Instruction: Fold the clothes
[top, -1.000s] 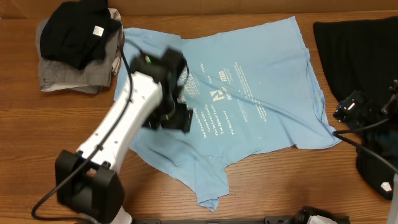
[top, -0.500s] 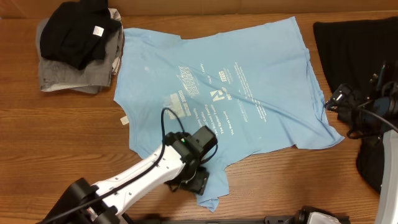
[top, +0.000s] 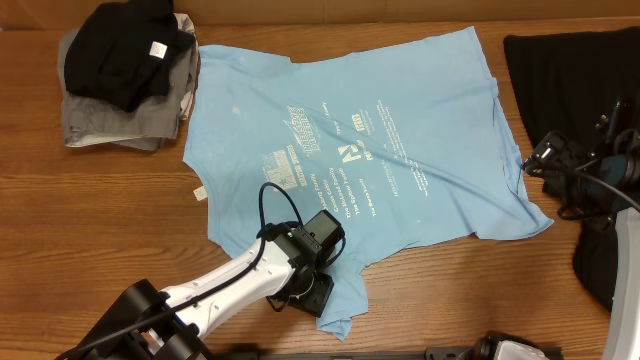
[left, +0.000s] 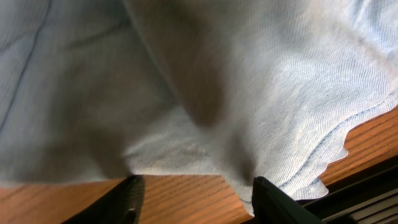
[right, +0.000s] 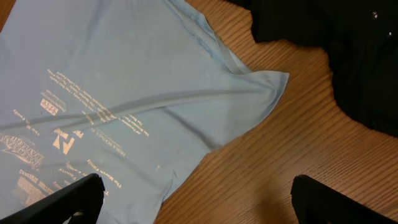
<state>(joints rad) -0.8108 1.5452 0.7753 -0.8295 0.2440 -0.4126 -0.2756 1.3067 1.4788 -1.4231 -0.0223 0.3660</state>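
Note:
The light blue T-shirt (top: 400, 130) lies spread flat on the wooden table (top: 100, 220), white print facing up. My left gripper (top: 318, 292) is low over the shirt's bottom corner near the front edge. In the left wrist view its jaws (left: 199, 208) stand apart over bare wood, and the shirt's wavy hem (left: 292, 155) brushes the right finger (left: 277, 202). My right gripper (top: 540, 165) hovers by the shirt's right corner (right: 267, 87), wide open over wood (right: 199, 205). A large black garment (top: 570, 80) lies at the far right.
A stack of folded clothes, black on grey (top: 125, 70), sits at the back left. The black garment (right: 336, 50) reaches close to the right arm. The table's front edge (left: 373, 180) is just beyond the left gripper.
My left arm has swung from the shirt's upper left down to its bottom corner, and its jaws have narrowed. The right gripper has shifted slightly toward the shirt's right edge.

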